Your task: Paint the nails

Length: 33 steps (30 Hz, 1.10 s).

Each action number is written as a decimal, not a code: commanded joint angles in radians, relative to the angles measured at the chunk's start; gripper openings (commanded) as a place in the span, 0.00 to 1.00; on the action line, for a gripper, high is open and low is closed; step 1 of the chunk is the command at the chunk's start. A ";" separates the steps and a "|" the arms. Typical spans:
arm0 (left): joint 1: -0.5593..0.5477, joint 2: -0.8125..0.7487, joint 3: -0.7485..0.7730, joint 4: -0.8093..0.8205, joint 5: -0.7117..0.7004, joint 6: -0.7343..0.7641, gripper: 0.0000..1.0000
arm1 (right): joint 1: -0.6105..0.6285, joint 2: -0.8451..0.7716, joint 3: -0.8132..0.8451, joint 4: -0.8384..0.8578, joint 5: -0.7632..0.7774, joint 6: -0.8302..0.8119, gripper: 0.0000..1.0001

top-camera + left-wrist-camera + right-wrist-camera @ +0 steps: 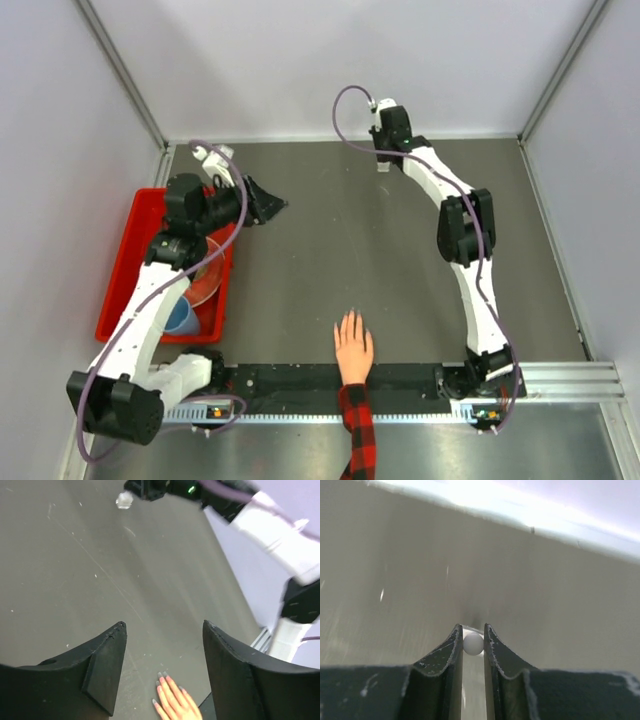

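Top view: a light-skinned human hand (353,345) in a red-and-black plaid sleeve is lying palm down at 6 o'clock on the dark grey tabletop (320,260), its digits spreading toward 12 o'clock. Its long pale nails (161,675) are showing at the bottom of the left wrist view. The left gripper (268,206) is hanging at 10 o'clock, just beside a red plastic tray (112,300) holding an orange bowl (200,280) and a blue cup (182,318), its black fingers (105,660) standing well apart with nothing between them. The right gripper (382,158) is reaching to 12 o'clock at the far edge, its fingers (440,665) clamping the small white round cap (473,643) of a small clear glass bottle (124,500) held above the tabletop, well apart from the hand
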 commanded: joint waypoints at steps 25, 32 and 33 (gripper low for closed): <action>-0.442 -0.065 -0.433 0.790 0.042 0.606 0.60 | 0.570 -1.014 -0.482 -0.528 -0.005 0.381 0.00; -0.442 -0.092 -0.496 0.941 0.130 0.547 0.50 | 0.586 -1.049 -0.505 -0.491 -0.056 0.426 0.00; -0.442 -0.096 -0.507 0.963 0.136 0.545 0.51 | 0.586 -1.059 -0.512 -0.475 -0.062 0.453 0.00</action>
